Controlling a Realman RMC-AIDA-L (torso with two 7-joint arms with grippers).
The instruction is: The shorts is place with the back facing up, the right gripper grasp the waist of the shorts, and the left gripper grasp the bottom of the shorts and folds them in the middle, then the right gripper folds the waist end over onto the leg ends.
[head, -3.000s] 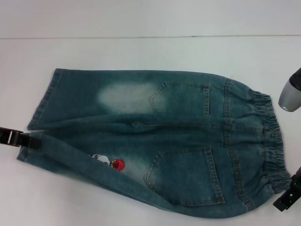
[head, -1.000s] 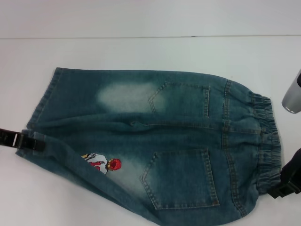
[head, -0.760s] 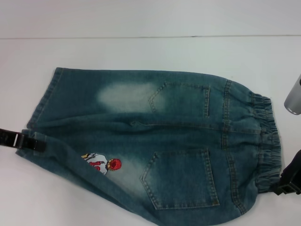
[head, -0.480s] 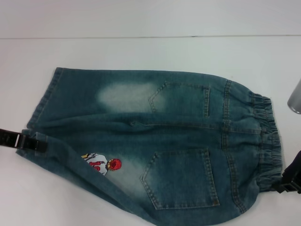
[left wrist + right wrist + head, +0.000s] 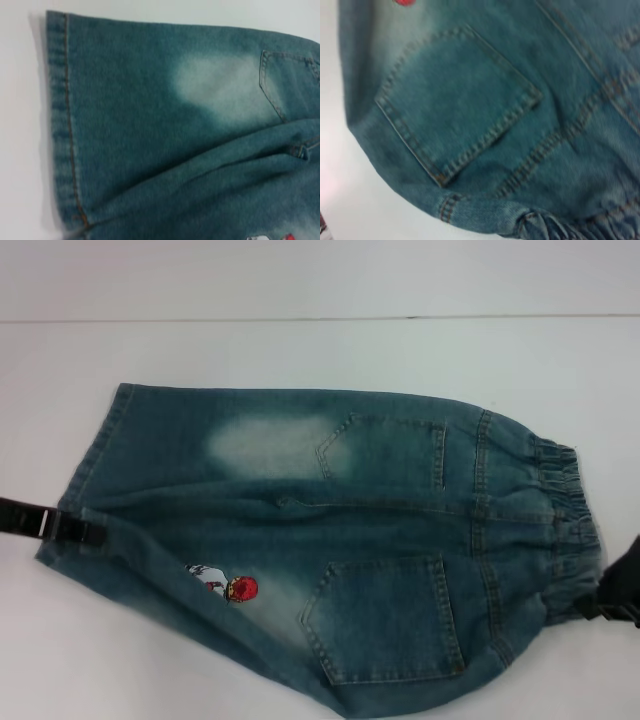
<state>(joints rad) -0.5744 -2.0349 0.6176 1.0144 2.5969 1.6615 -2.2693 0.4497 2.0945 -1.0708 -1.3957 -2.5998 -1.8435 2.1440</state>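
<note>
Our left gripper [image 5: 75, 530] holds the bottom of the shorts [image 5: 85, 475], now carried inward. The right gripper [image 5: 610, 605] clamps the shorts [image 5: 330, 540] at the waist, also drawn inward. We read no lettering on the patch [image 5: 228, 583].

- A plain white table [image 5: 300, 350] is seen filling most of the head view.
- Its far edge is marked by a thin dark line [image 5: 320, 317].
- Beyond that line a pale grey-white wall [image 5: 320, 275] is shown.
- Even, soft light is cast, with only faint shadows.

Plain white flat desk [image 5: 300, 350] spans the scene; a thin dark seam line [image 5: 320, 318] crosses its far part.
</note>
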